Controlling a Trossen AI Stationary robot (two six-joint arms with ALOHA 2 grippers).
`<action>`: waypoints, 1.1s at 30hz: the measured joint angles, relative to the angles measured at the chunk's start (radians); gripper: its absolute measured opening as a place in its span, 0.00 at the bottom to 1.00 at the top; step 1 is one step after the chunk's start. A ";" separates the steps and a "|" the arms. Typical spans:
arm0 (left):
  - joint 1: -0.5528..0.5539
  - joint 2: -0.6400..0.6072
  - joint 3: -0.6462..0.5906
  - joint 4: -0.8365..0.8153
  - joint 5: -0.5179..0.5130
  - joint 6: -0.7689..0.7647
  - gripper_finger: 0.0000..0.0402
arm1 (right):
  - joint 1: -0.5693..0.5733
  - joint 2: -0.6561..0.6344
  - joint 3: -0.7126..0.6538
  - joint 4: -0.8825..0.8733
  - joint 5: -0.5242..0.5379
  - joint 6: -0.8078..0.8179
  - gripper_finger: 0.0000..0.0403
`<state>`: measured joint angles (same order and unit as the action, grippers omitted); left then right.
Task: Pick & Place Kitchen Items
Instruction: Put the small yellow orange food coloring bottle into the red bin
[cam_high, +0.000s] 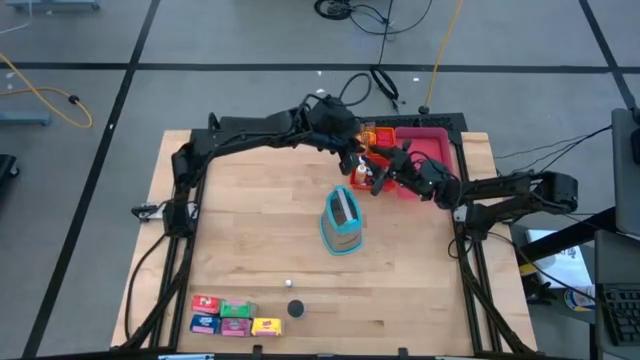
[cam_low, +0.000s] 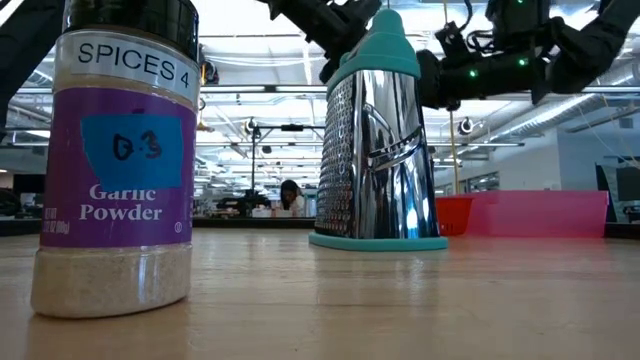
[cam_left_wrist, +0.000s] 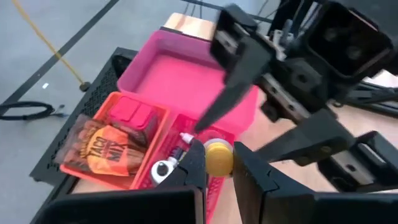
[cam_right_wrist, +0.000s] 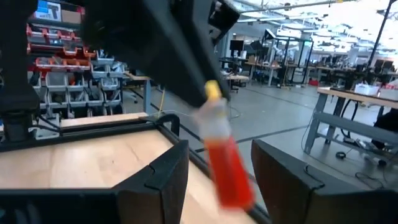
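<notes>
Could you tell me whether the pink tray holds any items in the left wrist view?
No, the pink tray shows only its bare floor; the packets sit in the orange tray beside it.

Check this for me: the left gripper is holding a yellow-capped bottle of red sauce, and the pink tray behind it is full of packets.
One thing is wrong. The left gripper does hold the yellow-capped bottle, but the pink tray is empty. The left wrist view shows its bare floor; the taco mix packet lies in the orange tray beside it.
</notes>
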<state>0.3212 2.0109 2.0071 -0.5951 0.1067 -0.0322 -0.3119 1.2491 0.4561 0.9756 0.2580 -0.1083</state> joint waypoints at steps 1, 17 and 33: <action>-0.007 0.000 0.000 0.001 0.001 0.007 0.09 | 0.000 0.000 0.014 -0.019 0.000 -0.007 0.42; -0.030 0.000 0.000 0.008 -0.002 0.028 0.11 | 0.004 0.000 0.061 -0.113 -0.015 0.039 0.04; -0.019 0.000 -0.001 -0.082 -0.135 0.103 0.32 | -0.007 0.000 0.061 -0.169 0.012 0.062 0.01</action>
<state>0.3022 2.0109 2.0064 -0.6772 -0.0285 0.0708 -0.3184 1.2495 0.5171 0.8064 0.2698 -0.0467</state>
